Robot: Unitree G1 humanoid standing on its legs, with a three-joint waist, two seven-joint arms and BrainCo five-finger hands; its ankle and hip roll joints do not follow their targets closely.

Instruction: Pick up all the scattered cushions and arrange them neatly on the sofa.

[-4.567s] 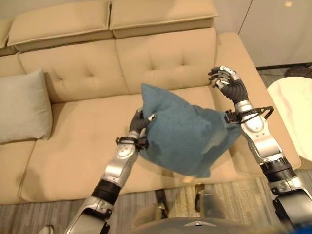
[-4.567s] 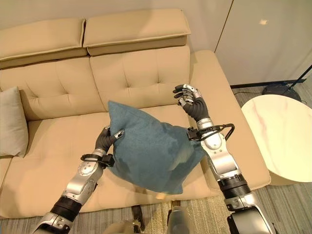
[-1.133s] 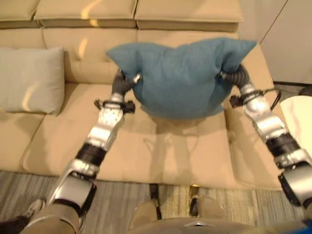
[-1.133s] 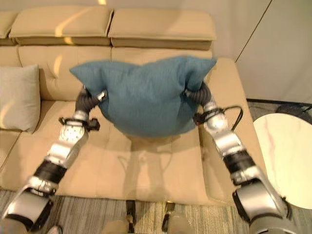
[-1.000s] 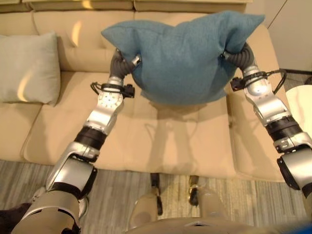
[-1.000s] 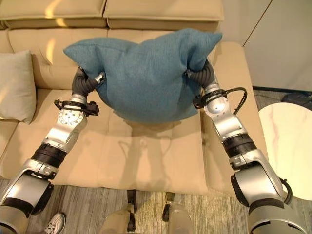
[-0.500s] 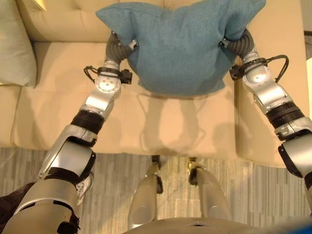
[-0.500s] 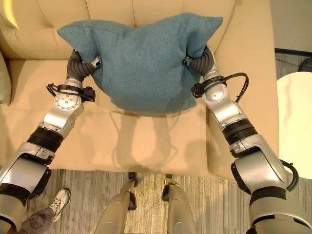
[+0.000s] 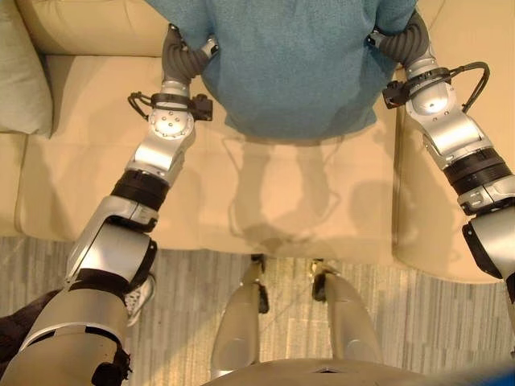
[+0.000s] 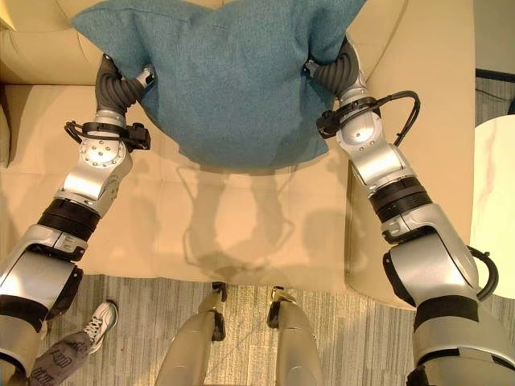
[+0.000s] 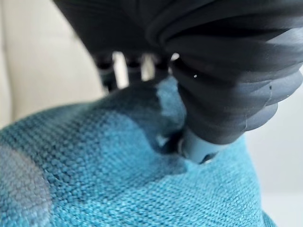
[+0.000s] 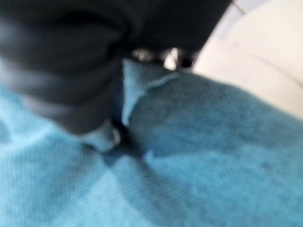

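Beige sofa (image 9: 322, 209): teal cushion (image 10: 233, 72) pinched between left robot hand (image 10: 121, 88) and right robot hand (image 10: 334, 72), above seat, unplaced; arranging pending

Open cream seat on the sofa (image 10: 241, 217) from the centre down to 6 o'clock, nothing lying on it. At 12 o'clock the teal cushion (image 10: 233, 72) hangs in front of the backrest and blocks that way. The left robot hand (image 10: 121, 88) clamps its edge at 10 o'clock, the right robot hand (image 10: 334, 68) at 2 o'clock. A grey cushion (image 9: 20, 72) occupies 9 o'clock; the armrest (image 10: 426, 121) walls off 3 o'clock.
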